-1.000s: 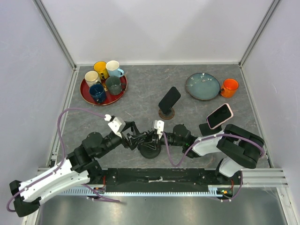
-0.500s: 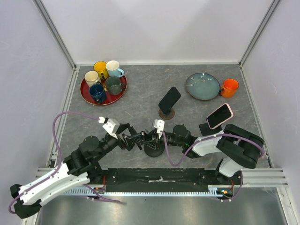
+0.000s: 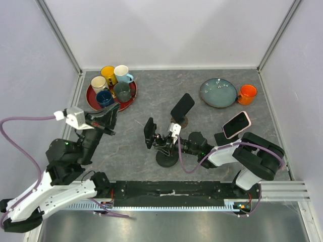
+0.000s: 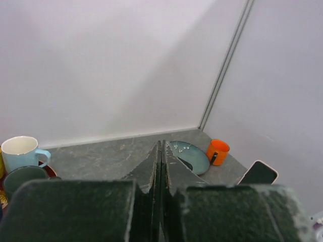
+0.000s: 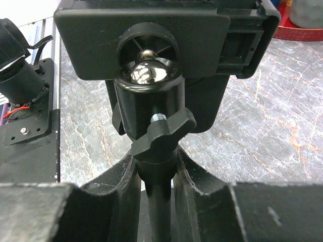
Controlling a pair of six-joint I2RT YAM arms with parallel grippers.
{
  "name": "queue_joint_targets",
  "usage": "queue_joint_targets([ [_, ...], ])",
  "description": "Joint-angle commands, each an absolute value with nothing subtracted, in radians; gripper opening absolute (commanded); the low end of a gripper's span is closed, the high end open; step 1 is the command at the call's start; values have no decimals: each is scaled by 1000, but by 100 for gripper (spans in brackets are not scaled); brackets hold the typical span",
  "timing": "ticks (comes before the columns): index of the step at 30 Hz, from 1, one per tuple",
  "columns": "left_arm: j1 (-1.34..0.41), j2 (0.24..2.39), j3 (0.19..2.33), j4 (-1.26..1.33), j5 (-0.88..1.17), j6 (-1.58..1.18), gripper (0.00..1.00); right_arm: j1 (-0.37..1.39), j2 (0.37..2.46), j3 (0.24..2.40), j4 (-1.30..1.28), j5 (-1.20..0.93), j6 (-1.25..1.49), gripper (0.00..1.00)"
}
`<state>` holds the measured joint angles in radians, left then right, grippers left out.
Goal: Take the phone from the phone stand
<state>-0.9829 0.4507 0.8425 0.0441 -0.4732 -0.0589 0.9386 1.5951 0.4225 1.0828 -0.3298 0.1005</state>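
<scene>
Right gripper (image 5: 155, 187) clamps the post (image 5: 155, 156) of the phone stand (image 3: 166, 157) high up, its fingers (image 5: 126, 184) closed in with only the post between them. This is probably to steady the stand while the phone is drawn out. The phone (image 3: 150, 132) seems to be the dark slab in the cradle (image 5: 141, 40) atop that stand; the wrist view shows only the cradle's back. Left gripper (image 4: 161, 166) hangs left of the stand, pressed together on nothing, so it must open before reaching in. Beyond the stand leans a second black phone (image 3: 182, 106), to its right a pink-cased phone (image 3: 236, 124), and far to its left a red tray (image 3: 89, 99). None of these blocks the stand's left side.
</scene>
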Motion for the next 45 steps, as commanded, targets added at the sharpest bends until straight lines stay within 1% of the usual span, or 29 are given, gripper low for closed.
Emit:
queue_joint_targets([
  [1,-979,561,871,6,-525,-76,2,934,1614,390,986,-299,98,0],
  [2,-979,577,897,-82,-512,-101,2,936,1612,388,986,-298,97,0],
  [3,-979,590,911,-118,-503,-130,5,934,1612,390,985,-299,100,0],
  [4,-979,604,939,-152,-488,-187,12,936,1612,391,985,-293,100,0],
  [6,-979,655,965,-270,-485,-279,20,934,1612,390,986,-288,103,0],
  [7,-980,673,991,-314,-479,-303,32,934,1612,390,988,-285,103,0],
  [8,-980,710,1005,-346,-473,-323,37,936,1609,388,989,-282,103,0],
  [9,-980,727,1018,-406,-465,-356,46,936,1605,387,991,-278,101,0],
  [11,-982,765,1048,-443,-424,-379,52,937,1601,380,999,-264,103,0],
  [12,-982,773,1055,-466,-405,-405,59,939,1600,380,1000,-259,104,0],
  [14,-982,790,1068,-471,-339,-429,66,943,1600,380,999,-255,104,0],
  [15,-982,807,1069,-471,-324,-448,75,942,1600,382,999,-253,104,0],
  [17,-983,833,1077,-483,-311,-454,76,946,1600,382,999,-250,103,0],
  [20,-983,896,1104,-560,-370,-472,76,951,1594,379,996,-247,100,0],
  [23,-988,946,1123,-617,-406,-500,73,954,1585,376,997,-236,97,0],
  [24,-992,956,1121,-623,-417,-508,70,954,1585,374,996,-232,98,0],
  [29,-999,1023,1108,-643,-477,-508,67,963,1583,377,991,-226,92,0],
  [32,-999,1057,1103,-643,-506,-505,60,968,1582,376,988,-221,87,0],
  [33,-999,1061,1103,-644,-515,-503,52,969,1582,376,988,-221,87,0],
  [35,-999,1071,1106,-641,-552,-502,43,973,1580,376,986,-221,83,0],
  [36,-999,1071,1106,-637,-567,-499,30,971,1580,374,988,-219,83,0],
  [38,-999,1072,1111,-634,-597,-488,21,974,1577,373,988,-221,81,0],
  [39,-999,1075,1114,-627,-601,-483,14,973,1577,373,988,-221,83,0],
  [41,-999,1075,1115,-620,-607,-474,4,973,1578,373,988,-221,80,0],
  [42,-997,1077,1117,-617,-610,-469,2,974,1578,373,989,-222,81,0],
  [45,-996,1071,1132,-617,-646,-442,2,974,1580,371,988,-229,80,0],
])
